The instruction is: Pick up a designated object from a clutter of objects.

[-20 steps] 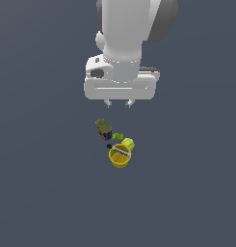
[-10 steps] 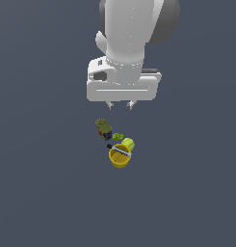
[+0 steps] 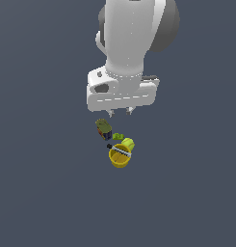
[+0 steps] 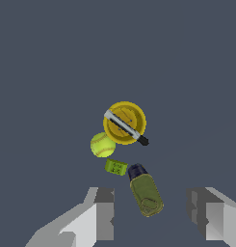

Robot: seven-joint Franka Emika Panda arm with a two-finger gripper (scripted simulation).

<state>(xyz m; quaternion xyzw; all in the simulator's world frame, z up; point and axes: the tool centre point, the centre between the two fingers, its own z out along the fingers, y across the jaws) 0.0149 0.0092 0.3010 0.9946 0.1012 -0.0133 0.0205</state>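
5 small items on plain grey-blue floor, gripper wide open, empty

One cup — one ball, one can, one green piece, one thin bar.

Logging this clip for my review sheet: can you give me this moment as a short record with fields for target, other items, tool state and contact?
target: orange-yellow round thin-walled cup with a thin grey, dark-tipped bar lying across its rim
other items: yellow-green ball beside the cup; small bright green piece; olive can with dark top
tool: open, fingers apart, holding nothing
contact: none visible; tool is above the pile
surface: plain dark grey floor
task status: cup not yet picked up
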